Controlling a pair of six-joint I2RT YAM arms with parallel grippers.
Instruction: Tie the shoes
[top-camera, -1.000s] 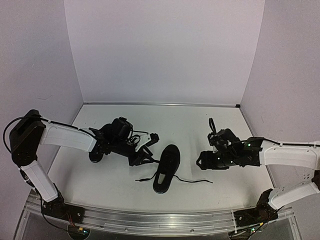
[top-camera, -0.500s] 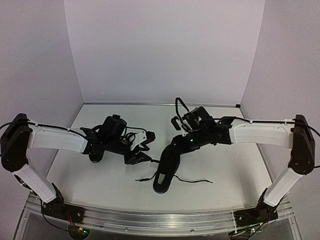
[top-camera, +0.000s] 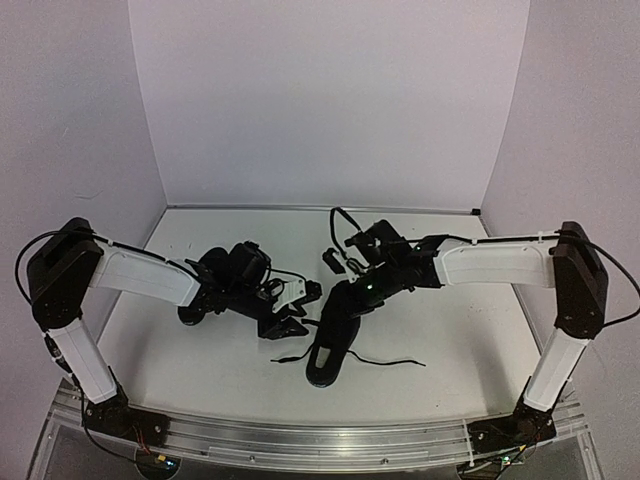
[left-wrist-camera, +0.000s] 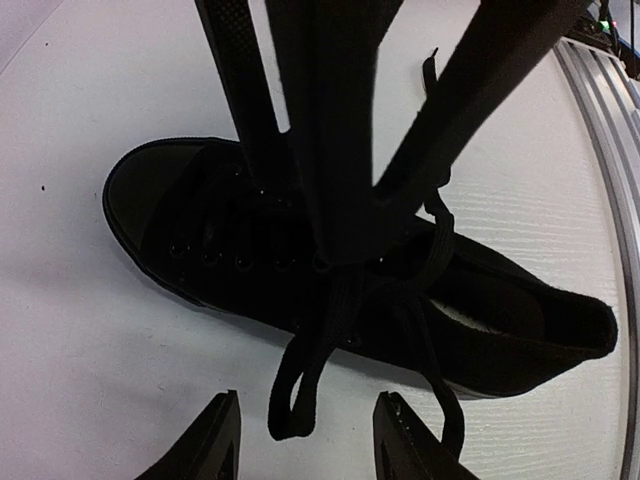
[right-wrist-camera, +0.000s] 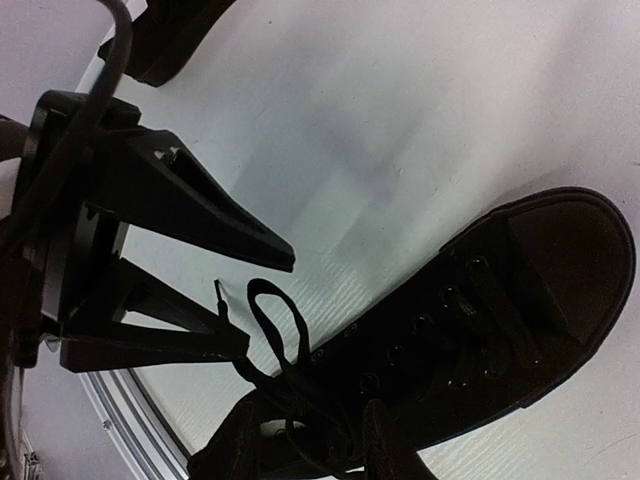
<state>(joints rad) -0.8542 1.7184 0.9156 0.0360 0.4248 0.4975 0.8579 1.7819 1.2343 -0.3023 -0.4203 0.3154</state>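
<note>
One black shoe (top-camera: 328, 345) lies mid-table with its toe toward the back. In the left wrist view this shoe (left-wrist-camera: 200, 240) has a lace loop (left-wrist-camera: 293, 390) hanging off its side. My left gripper (left-wrist-camera: 305, 440) stands open with the loop between its fingertips and not pinched. From the top, the left gripper (top-camera: 293, 315) sits at the shoe's left side. My right gripper (top-camera: 350, 297) hovers over the laced part. In its own view the right gripper (right-wrist-camera: 310, 455) straddles the crossed laces (right-wrist-camera: 300, 400), jaws apart. The other shoe (top-camera: 192, 310) lies behind the left arm, mostly hidden.
Two loose lace ends (top-camera: 400, 360) trail on the white table on either side of the shoe's heel. A metal rail (top-camera: 320, 440) runs along the near edge. White walls close in the back and both sides.
My right arm has swung in from the right side to over the shoe, its jaws narrowing on the way. The left gripper has narrowed beside the shoe.
</note>
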